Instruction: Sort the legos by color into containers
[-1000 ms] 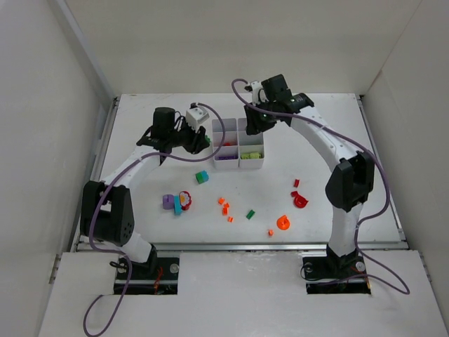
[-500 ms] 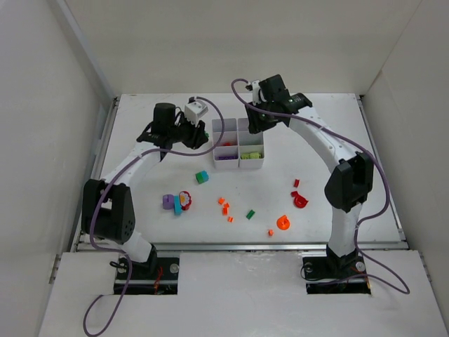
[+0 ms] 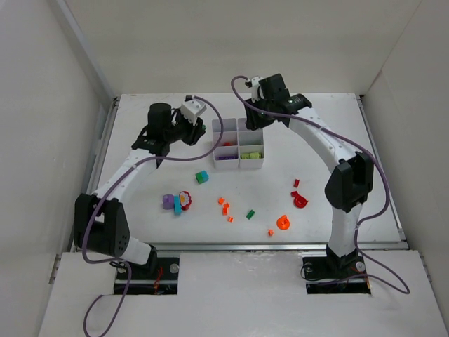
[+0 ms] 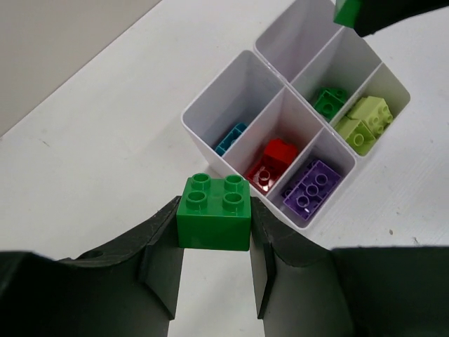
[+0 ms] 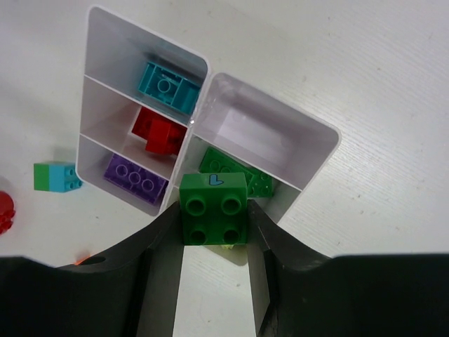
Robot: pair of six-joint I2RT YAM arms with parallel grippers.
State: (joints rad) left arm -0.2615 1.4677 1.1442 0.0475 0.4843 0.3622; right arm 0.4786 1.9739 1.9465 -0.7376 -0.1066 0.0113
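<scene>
Bright, even overhead light casts soft, faint shadows on the white table (image 3: 140, 210); all views look sharp.

The legos (image 4: 214, 213) are glossy plastic, the white tray (image 4: 223, 98) smooth shiny plastic, the table (image 4: 98, 147) matt and faintly grained.

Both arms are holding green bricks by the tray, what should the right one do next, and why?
Probably nudge the right gripper toward the tray compartment with the dark green brick, then open. In its wrist view the held green brick sits partly over that compartment, with a lime brick showing beneath, so releasing now might miss.
</scene>
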